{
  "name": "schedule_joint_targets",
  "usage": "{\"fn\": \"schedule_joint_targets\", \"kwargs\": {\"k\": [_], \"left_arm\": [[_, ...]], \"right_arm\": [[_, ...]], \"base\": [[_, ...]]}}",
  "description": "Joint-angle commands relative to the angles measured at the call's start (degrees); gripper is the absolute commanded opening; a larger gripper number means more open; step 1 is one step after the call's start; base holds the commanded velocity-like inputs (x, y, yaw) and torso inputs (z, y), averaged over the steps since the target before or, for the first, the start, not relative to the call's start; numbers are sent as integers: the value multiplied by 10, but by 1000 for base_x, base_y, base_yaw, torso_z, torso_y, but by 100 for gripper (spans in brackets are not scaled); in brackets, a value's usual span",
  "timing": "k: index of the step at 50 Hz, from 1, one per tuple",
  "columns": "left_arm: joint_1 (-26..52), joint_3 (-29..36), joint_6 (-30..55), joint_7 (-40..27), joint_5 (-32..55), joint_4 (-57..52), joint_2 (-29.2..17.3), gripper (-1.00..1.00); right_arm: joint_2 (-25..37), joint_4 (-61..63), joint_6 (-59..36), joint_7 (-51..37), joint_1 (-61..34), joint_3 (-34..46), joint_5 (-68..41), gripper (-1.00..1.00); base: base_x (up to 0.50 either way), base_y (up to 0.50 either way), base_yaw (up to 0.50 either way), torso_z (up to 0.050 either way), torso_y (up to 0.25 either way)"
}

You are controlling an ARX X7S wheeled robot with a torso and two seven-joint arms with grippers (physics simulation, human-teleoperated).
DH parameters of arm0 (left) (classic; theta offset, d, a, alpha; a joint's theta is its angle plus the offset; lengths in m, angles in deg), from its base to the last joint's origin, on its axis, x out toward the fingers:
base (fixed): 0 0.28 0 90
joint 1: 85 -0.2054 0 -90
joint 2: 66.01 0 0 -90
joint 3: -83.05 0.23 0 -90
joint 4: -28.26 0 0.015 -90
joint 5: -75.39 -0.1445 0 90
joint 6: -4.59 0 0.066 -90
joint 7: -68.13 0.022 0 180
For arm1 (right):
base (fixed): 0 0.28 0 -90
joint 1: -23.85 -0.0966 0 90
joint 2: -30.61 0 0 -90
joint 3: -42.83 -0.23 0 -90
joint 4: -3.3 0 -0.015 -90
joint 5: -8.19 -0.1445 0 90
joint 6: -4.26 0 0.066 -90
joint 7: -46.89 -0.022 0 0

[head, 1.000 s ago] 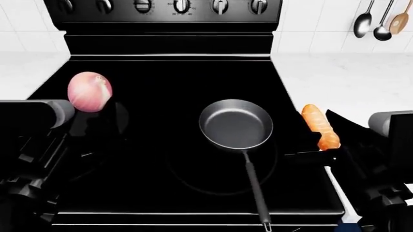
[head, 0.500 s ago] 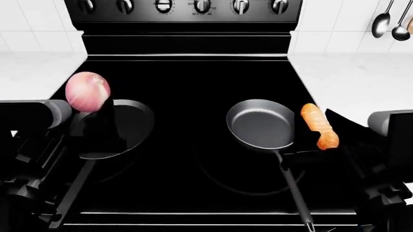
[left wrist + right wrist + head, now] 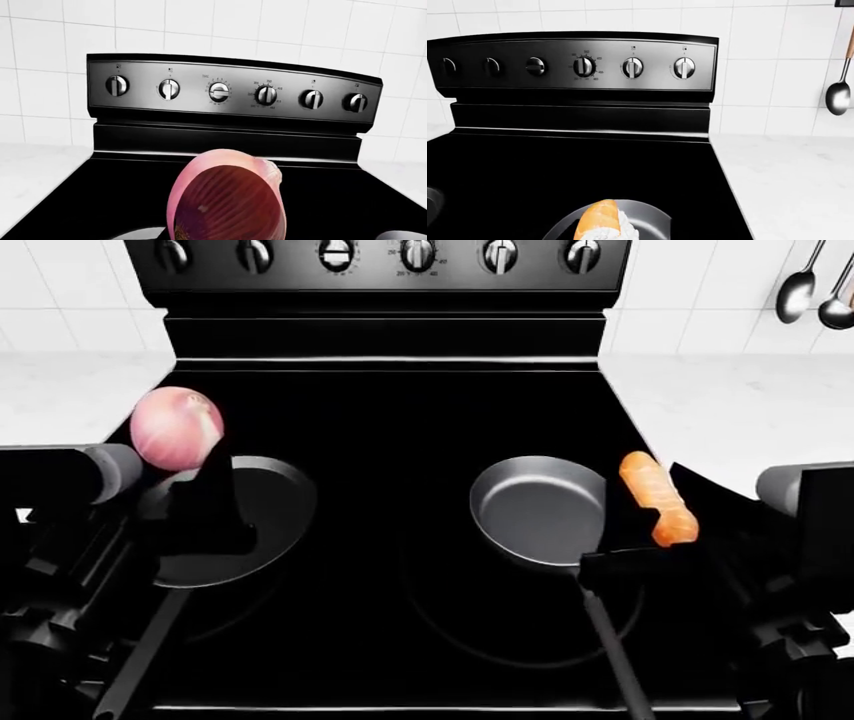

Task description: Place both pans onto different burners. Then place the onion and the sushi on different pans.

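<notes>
My left gripper (image 3: 184, 468) is shut on the pinkish-purple onion (image 3: 176, 438), held above the stovetop at the far left rim of a shallow dark pan (image 3: 260, 508). That pan's handle runs toward the front left. In the left wrist view the onion (image 3: 227, 200) fills the foreground. My right gripper (image 3: 651, 528) is shut on the orange-and-white sushi (image 3: 657, 496), held by the right rim of the deeper grey pan (image 3: 534, 512). A faint burner ring (image 3: 514, 665) partly underlies the grey pan. In the right wrist view the sushi (image 3: 602, 224) hangs over that pan (image 3: 650, 220).
The stove's control panel with knobs (image 3: 416, 254) rises at the back. White counters (image 3: 721, 410) flank the black glass top on both sides. Spoons (image 3: 795, 290) hang on the tiled wall at the far right. The grey pan's long thin handle (image 3: 607, 650) points to the front edge.
The view has shifted left across the stove, so the left pan has come into sight and the grey pan shows further right, near the sushi. Both grippers keep their items.
</notes>
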Motion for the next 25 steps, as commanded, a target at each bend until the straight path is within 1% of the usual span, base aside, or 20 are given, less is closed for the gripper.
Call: {"fn": "schedule_joint_targets", "kwargs": {"k": [1,6,15,25], "left_arm": [[2,-3,-7,2,4,0,-3,-100],[1,-5,-7,1,3,-2,-6,-100],[1,-7,-7,3,5,-1,-8,-100],[2,-10,-7,5,7,-2,-10,-100]], "right_arm": [[-4,-1,-17,-3,-23,8,0,-100],[-19,-7,-46,-15,-75,30,-11,-100],[-75,-64,-116,-10,-189,93,-4,-100],[-130,-146,-132,39,-237,140,54,-100]], "base": [[0,0,0,0,0],[0,0,0,0,3],[0,0,0,0,0],[0,0,0,0,0]]}}
